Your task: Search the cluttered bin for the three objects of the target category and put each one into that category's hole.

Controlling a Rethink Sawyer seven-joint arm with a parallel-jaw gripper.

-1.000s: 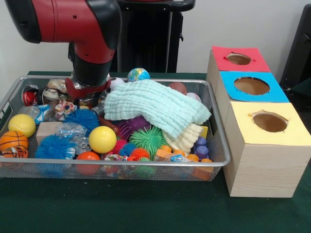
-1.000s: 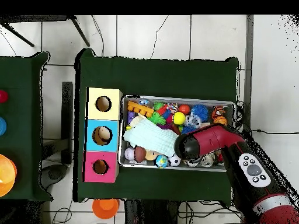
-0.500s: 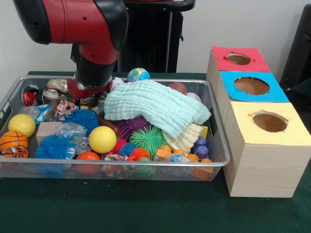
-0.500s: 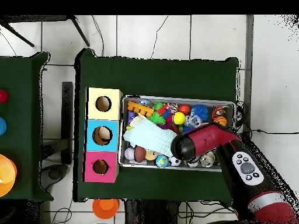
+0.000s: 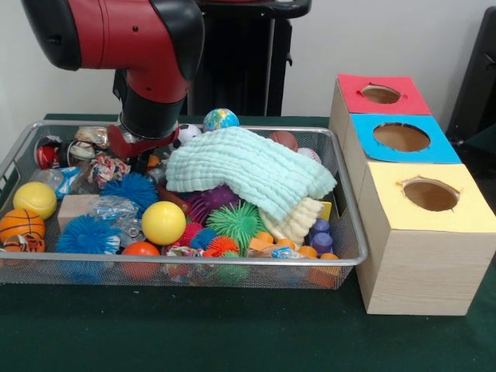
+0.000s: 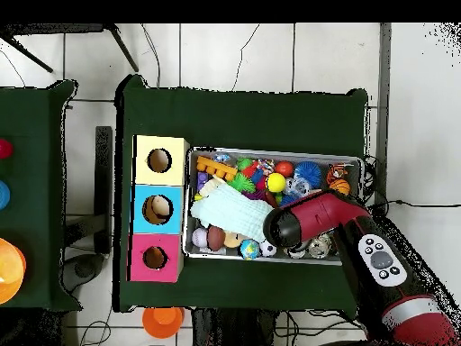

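The bin (image 5: pixel 341 260) stands on the green counter (image 5: pixel 232 333), crowded with toys. Nearest its front rim lie an orange ball (image 5: pixel 141 249), a blue spiky ball (image 5: pixel 87 234) and a yellow ball (image 5: pixel 163 222); a green spiky ball (image 5: pixel 235 221) sits beside them. A pale cloth (image 5: pixel 248 174) is draped over the middle, so whatever lies beneath it is hidden. To the right the box (image 5: pixel 418 263) shows its yellow hole (image 5: pixel 430 194), then the blue hole (image 5: pixel 401 137), then the red hole (image 5: pixel 380 94). At the bin's far left the claw (image 5: pixel 139 155) is sunk among wrapped toys (image 5: pixel 105 169), and it has been closed, but whether it has hold of anything cannot be told. The target category cannot be told either, so no target can be singled out. A slow, straight lift is judged best, so that neighbouring toys are not dragged out. Should the cloth cover a target, it is probably best drawn aside first.
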